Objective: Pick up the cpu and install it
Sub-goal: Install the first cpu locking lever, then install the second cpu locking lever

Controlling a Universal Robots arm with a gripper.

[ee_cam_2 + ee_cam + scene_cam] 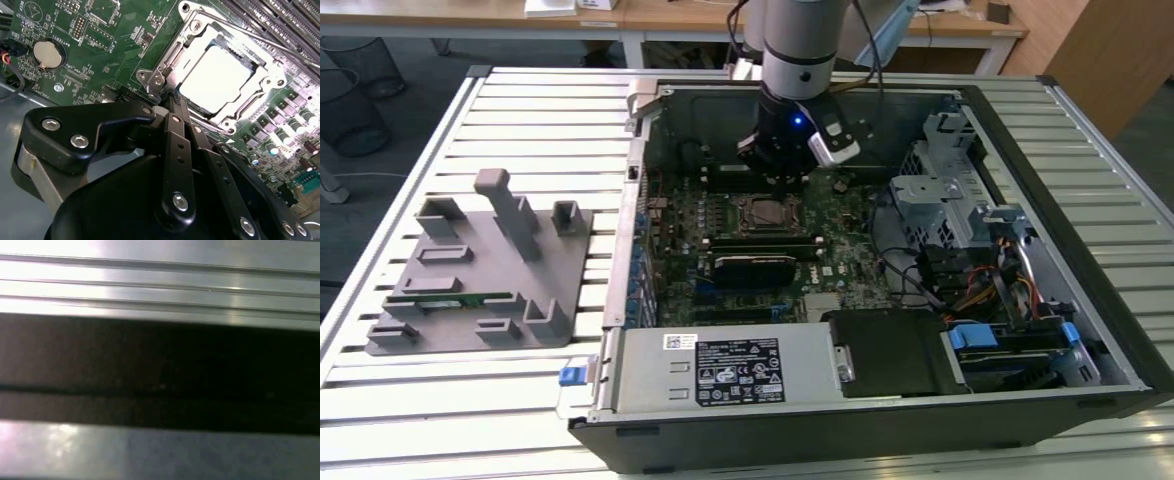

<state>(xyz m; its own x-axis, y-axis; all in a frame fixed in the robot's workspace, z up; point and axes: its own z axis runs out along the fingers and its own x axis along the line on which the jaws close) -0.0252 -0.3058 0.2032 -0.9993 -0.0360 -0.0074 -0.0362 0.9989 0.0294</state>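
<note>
- Hand [172, 102] — in the second wrist view the black finger links converge to a narrow tip at the near corner of the socket frame; the fingers appear drawn together with nothing visible between them, so the hand reads as closed and empty.
- In the exterior view the hand [783, 180] hangs from the upright arm inside the open computer case [1014, 120], low over the motherboard [847, 235] and just behind the socket as that camera sees it.
- The cpu [215, 77] — a pale, bright square — lies flat inside the socket frame [267, 85], seated level with its edges parallel to the frame. By this evidence the chip is already placed in the socket, not in the hand.
- Key relation: the cpu lies immediately beyond the fingertips, close but apart from them; the tip meets the frame's hinge-side corner, not the chip itself. Whether the tip actually touches the frame cannot be told.
- The chip is square, so no long axis governs the approach; alignment is set by the frame edges.
- In the exterior view the socket [763, 212] sits near the board's centre, with the memory slots [754, 240] just in front of it.
- The grey plastic fixture [480, 270] stands on the slatted tabletop [440, 400], well apart from the hand, toward the exterior view's left.
</note>
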